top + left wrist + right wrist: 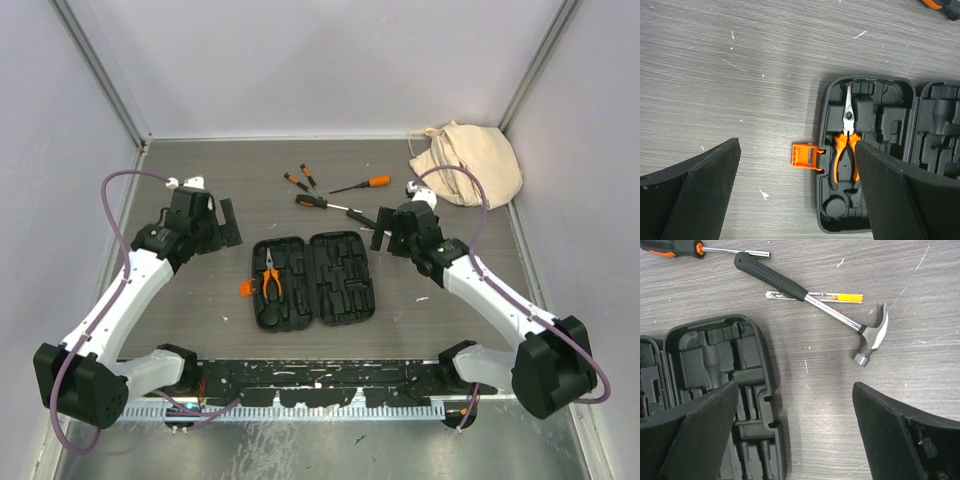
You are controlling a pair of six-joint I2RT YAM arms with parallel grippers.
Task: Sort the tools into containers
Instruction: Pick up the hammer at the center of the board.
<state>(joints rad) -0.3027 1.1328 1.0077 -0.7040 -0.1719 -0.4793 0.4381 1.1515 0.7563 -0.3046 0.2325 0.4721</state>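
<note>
Pliers (847,125) with orange handles are seated in a moulded slot in the left half of the black tool case (312,281). The case is laid open and flat at the middle of the worktop (200,300), with both halves facing up. An orange latch (805,155) is seen sticking out from the outer edge of the left half. Bare moulded slots are seen in the right half.

Behind the case, four screwdrivers (312,200) are scattered on the worktop. A hammer (790,282) with a black grip is laid just behind the right half, its handle crossing a slim metal-and-orange tool (840,298). A beige cloth bag (468,160) is bunched in the far right corner.

The left gripper (796,145) is held released, fingers spread wide with nothing between them, above the worktop just left of the case. The right gripper (795,386) is likewise spread wide and grasps nothing. It is held over the right edge of the case, near the hammer.
</note>
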